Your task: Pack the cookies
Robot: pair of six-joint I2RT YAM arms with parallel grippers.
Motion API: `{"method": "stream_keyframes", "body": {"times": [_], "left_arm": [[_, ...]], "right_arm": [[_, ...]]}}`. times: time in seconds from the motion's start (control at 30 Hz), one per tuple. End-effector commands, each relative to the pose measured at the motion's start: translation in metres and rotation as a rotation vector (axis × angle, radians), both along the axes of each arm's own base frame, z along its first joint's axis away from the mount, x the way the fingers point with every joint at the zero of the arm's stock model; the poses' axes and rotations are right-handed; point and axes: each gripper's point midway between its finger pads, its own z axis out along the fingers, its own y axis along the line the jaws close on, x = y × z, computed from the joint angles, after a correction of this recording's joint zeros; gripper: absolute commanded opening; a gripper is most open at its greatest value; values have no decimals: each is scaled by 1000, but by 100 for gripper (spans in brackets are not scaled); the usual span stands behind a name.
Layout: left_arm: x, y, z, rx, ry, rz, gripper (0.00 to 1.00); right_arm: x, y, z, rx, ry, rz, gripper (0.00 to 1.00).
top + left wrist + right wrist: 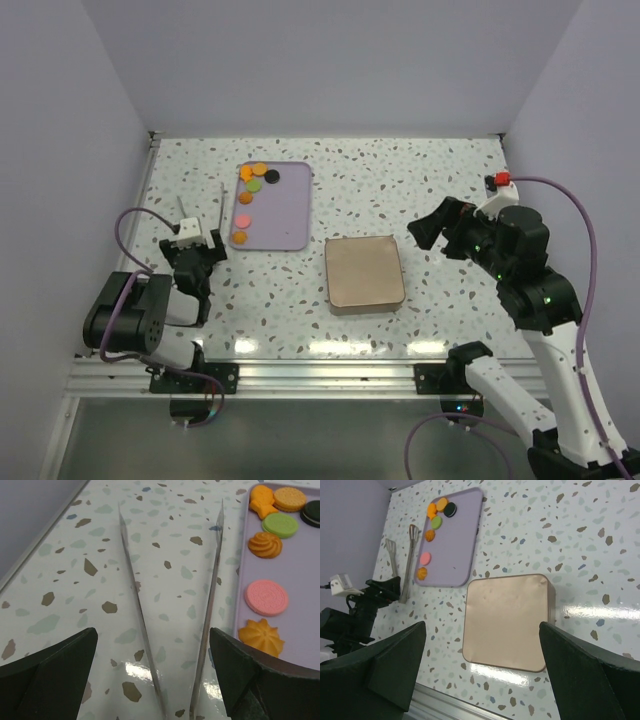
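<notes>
While the left gripper [154, 630] had its jaws spread wide, metal tongs [136, 595] ran out between them over the speckled table [65, 580]; couldn't tell if they were gripped. Right gripper [482, 625] gaped wide, empty, near a tan square box [505, 620]. Farther off, cookies [266, 597] lay along the left side of the lilac tray [305, 565], just right of the tongs.

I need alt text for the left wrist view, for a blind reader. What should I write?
Two thin metal tong blades spread in a V over a speckled table; at right, seven cookies lie on a lilac tray, mostly orange.
</notes>
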Motion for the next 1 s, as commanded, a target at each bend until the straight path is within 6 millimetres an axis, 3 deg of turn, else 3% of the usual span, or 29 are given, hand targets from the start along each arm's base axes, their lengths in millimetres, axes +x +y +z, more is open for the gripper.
{"method": "stream_keyframes", "body": {"times": [0.0, 0.07, 0.1, 0.13, 0.27, 0.4, 0.6, 0.97], "left_arm": [[24, -19, 42, 34, -150, -130, 100], [23, -18, 55, 53, -221, -125, 100], [23, -18, 40, 37, -146, -127, 100], [24, -18, 46, 37, -173, -125, 100], [21, -18, 40, 64, -154, -104, 100], [23, -20, 48, 57, -187, -107, 100], [22, -19, 45, 57, -174, -106, 100], [22, -20, 45, 56, -174, -108, 100]], "right_arm": [[16, -1, 0, -2, -22, -30, 99], [20, 1, -7, 3, -8, -34, 99], [22, 1, -10, 14, -4, -40, 99], [22, 3, -9, 22, -7, -34, 99], [25, 6, -9, 54, -16, -38, 99], [27, 9, -19, 63, 14, -31, 99], [28, 12, -27, 76, 28, -28, 99], [33, 16, -19, 71, 9, -5, 99]]}}
